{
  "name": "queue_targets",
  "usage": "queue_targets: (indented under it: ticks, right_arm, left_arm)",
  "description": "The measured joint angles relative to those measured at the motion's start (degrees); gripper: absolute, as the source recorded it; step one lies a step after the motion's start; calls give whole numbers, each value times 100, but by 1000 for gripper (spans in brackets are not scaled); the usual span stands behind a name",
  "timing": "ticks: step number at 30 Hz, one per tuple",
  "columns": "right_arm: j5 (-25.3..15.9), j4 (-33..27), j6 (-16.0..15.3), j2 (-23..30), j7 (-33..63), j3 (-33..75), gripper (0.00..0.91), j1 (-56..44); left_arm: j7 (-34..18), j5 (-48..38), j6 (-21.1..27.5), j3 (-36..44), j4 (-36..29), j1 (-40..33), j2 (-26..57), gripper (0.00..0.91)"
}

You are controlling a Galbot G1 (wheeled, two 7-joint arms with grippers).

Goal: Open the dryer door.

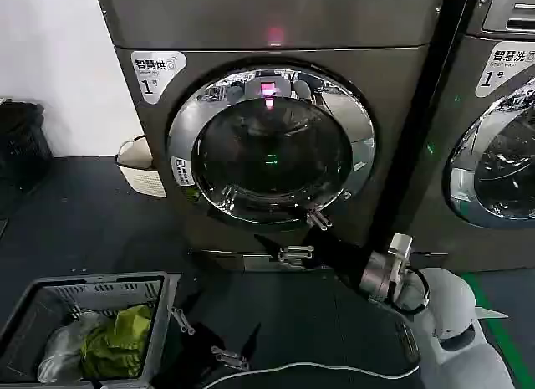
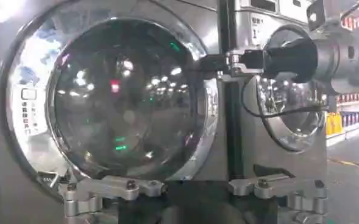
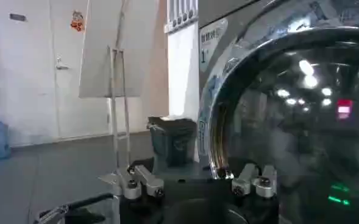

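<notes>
Down at the near left sits a basket (image 1: 159, 282) with clothes (image 1: 117, 343) in it, green and white, untouched by either arm. Just right of it, low and near, the left gripper (image 1: 205, 339) hangs with its fingers apart, holding nothing, well short of the machine. From its wrist camera the same open fingers frame the glass from below, so it is pointed at the front but not on it.

Up the middle now: the dryer (image 1: 276, 38), and its door (image 1: 272, 146) sits flush in its chrome ring. No gap shows at the rim. By my read it is shut, so the task's one real step is not done.

Here is the working arm. The right gripper (image 1: 305, 238) reaches in from the near right and sits at the lower right of the door ring, one finger up by the chrome, the other lower by the base panel. Fingers spread, clamped on nothing. Whether a tip touches the rim, I cannot tell. Its wrist camera looks along the door's edge with the ring just beside the fingers (image 3: 257, 181).

Far right, a second machine (image 1: 501, 155) stands by, not part of this.

So, the approach looks made; left to do is catching the door's edge and swinging it out.
</notes>
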Motion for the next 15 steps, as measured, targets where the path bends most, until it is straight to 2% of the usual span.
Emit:
queue_targets:
  ticks: [15]
  right_arm:
    - [-172, -722, 414, 139, 402, -745, 878, 731]
  left_arm:
    - [10, 123, 55, -8, 69, -8, -85, 907]
